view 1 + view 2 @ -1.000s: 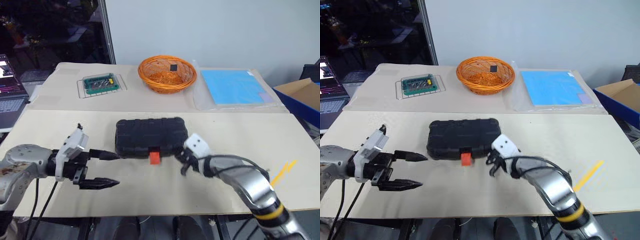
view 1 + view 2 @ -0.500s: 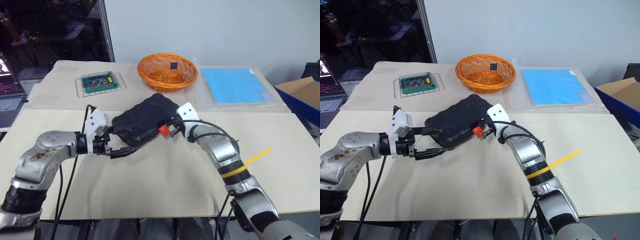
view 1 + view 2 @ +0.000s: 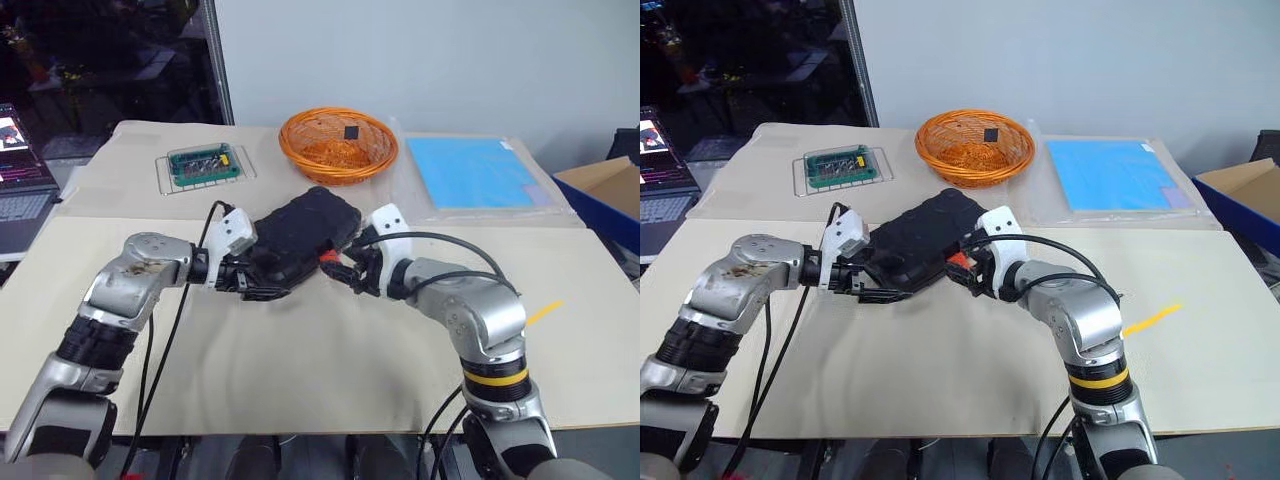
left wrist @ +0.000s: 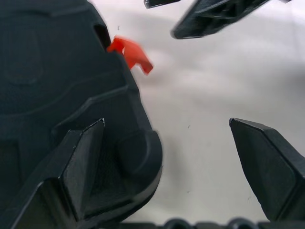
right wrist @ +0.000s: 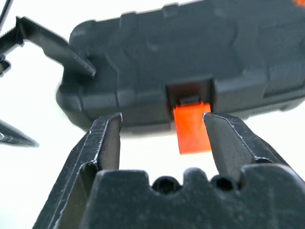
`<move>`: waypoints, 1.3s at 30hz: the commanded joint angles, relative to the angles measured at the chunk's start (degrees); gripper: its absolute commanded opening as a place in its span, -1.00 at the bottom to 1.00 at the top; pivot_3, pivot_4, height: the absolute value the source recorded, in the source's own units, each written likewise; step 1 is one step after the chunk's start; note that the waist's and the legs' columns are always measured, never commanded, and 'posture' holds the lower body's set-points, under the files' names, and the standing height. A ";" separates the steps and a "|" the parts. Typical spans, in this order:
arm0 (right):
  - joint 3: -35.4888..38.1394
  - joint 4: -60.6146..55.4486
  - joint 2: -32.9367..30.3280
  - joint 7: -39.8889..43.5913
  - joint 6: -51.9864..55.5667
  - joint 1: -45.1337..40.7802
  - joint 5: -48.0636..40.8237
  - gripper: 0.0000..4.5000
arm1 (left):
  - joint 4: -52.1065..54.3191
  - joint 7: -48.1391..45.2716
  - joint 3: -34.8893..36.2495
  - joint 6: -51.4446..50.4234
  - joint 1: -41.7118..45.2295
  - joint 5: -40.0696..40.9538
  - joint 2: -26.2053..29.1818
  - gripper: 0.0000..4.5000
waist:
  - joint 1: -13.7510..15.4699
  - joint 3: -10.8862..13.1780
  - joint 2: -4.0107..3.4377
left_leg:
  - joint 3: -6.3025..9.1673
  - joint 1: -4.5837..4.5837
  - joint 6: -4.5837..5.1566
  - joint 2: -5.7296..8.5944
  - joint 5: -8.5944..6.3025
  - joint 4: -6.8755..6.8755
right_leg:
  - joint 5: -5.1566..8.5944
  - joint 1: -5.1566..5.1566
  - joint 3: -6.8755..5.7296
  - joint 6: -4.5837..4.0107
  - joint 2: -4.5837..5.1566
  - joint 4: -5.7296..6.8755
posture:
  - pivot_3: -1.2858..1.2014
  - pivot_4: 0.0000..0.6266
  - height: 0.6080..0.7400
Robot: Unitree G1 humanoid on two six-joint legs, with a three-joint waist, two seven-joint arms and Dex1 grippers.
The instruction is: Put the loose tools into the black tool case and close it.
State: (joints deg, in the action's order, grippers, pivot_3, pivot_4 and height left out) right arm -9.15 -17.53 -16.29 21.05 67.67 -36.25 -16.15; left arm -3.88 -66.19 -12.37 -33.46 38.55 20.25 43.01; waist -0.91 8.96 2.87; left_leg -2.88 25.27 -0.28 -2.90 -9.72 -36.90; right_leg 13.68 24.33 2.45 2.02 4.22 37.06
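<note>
The black tool case point(image 3: 300, 232) lies shut and skewed on the near table, its orange latch point(image 3: 328, 257) facing me. My left gripper point(image 3: 262, 283) is at the case's near left end, open wide. In the left wrist view one of its fingers point(image 4: 81, 171) lies over the case corner point(image 4: 57, 95) and the other stands off over bare table. My right gripper point(image 5: 162, 117) is open at the case's front, and the latch point(image 5: 192, 126) hangs between its fingers, close to one of them. The loose tools are out of view.
An orange wicker basket point(image 3: 338, 145) stands at the back centre. A green circuit board on a wire rack point(image 3: 203, 165) is at the back left and a blue sheet point(image 3: 470, 170) at the back right. A laptop point(image 3: 20, 150) sits far left, and a blue box point(image 3: 610, 195) far right.
The case has swung from square to skewed. My left gripper has come forward to its left end. My right gripper rose to the latch and has opened.
</note>
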 commanded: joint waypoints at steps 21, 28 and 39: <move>-3.04 18.28 2.79 4.76 -8.95 -8.34 3.30 0.42 | -2.07 -1.95 0.82 2.35 1.47 -3.73 -1.44 1.00 | -0.14 0.00 0.00 | 0.04 0.01 0.01 0.00 0.00 0.01 | 0.00 0.00 0.00 0.02 -0.02 0.02 | 0.03 -0.52 1.00; -3.65 20.59 2.92 5.37 -11.36 -8.73 4.38 -0.19 | -1.84 -1.67 0.77 2.07 1.24 -3.91 -1.49 1.00 | -0.13 0.00 0.00 | 0.05 0.01 0.01 -0.01 -0.01 0.01 | 0.00 0.00 0.00 0.02 -0.02 0.02 | 0.03 -0.52 1.00; -4.85 16.54 2.62 5.19 -20.14 -7.00 6.82 -0.47 | -1.63 -1.01 0.60 1.85 0.21 -4.06 -1.60 1.00 | -0.19 0.00 0.00 | 0.05 0.01 0.01 0.00 0.00 0.01 | 0.00 0.01 0.00 0.02 -0.02 0.03 | 0.03 -0.52 1.00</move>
State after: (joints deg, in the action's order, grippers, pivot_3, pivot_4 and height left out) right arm -15.07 2.93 -14.07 26.39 52.95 -41.97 -10.05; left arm -6.46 -67.47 -12.15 -31.24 39.59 17.05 41.23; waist -1.10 8.96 2.87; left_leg -2.84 25.28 -0.27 -2.90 -9.72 -36.90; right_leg 13.68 24.34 2.45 2.03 4.20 37.09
